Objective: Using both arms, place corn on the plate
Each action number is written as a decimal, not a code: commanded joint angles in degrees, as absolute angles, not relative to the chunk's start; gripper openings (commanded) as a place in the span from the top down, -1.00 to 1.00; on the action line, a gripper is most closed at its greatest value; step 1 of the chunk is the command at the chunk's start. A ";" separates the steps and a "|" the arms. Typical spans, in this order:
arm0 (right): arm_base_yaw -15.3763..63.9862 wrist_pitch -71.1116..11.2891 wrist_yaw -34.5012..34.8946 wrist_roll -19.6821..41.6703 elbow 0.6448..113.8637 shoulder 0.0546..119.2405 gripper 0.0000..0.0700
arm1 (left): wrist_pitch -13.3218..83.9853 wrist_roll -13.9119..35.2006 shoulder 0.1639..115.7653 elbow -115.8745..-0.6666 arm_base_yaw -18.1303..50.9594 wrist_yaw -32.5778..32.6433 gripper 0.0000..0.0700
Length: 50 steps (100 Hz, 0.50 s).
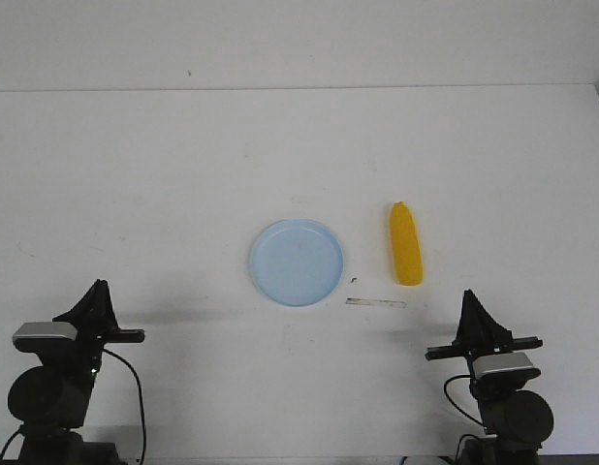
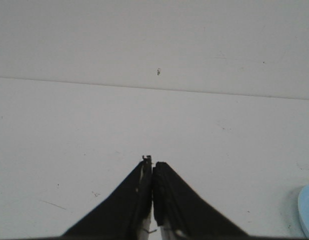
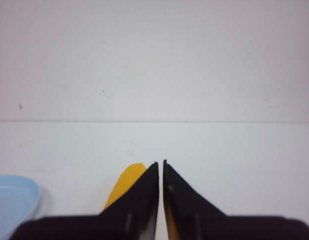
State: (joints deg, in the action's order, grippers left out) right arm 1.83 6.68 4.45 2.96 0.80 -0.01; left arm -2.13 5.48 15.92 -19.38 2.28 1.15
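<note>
With both pincers pressed closed and empty, the right gripper (image 1: 471, 302) should open wide—then straddle the smooth yellow corn cob (image 1: 407, 244) midway—beside the pale-blue round plate (image 1: 296, 262).

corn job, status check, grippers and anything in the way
Left gripper shut, empty; right gripper shut, empty. Corn on table right of plate, untouched. Thin strip near plate, not blocking.

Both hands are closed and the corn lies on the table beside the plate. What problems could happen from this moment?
1. The corn is smooth and rounded, so it may roll or slip when pinched.
2. The right hand is shut, as is the left hand; reaching down without opening would probably just push the corn away.
3. The corn lies close to the plate, so a sideways push could knock the plate out of place.
</note>
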 commanded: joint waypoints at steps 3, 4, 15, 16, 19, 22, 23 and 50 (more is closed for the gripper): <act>1.87 7.27 4.45 2.94 0.73 0.08 0.96 | -2.68 5.61 15.88 -19.84 2.33 1.10 1.00; 1.87 7.25 4.45 2.96 0.71 0.08 0.96 | -2.66 5.61 15.88 -19.84 2.33 1.10 1.00; 1.87 7.25 4.45 2.96 0.71 0.08 0.96 | -2.66 5.61 15.88 -19.84 2.33 1.10 1.00; 1.87 7.25 4.43 2.94 0.71 0.08 0.96 | -2.66 5.61 15.88 -19.84 2.33 1.10 1.00; 1.87 7.25 4.45 2.94 0.71 0.08 0.96 | -2.66 5.61 15.88 -19.84 2.33 1.10 1.00; 1.87 7.25 4.45 2.96 0.73 0.08 0.96 | -2.66 5.61 15.88 -19.84 2.33 1.10 1.00; 1.87 7.27 4.45 2.96 0.73 0.08 0.96 | -2.66 5.61 15.88 -19.84 2.33 1.10 1.00; 1.87 7.75 4.58 3.79 0.73 0.08 0.96 | -2.66 5.61 15.88 -19.84 2.33 1.10 1.00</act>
State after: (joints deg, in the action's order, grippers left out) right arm 1.83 6.70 4.45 2.96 0.80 -0.01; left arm -2.13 5.48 15.92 -19.38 2.28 1.15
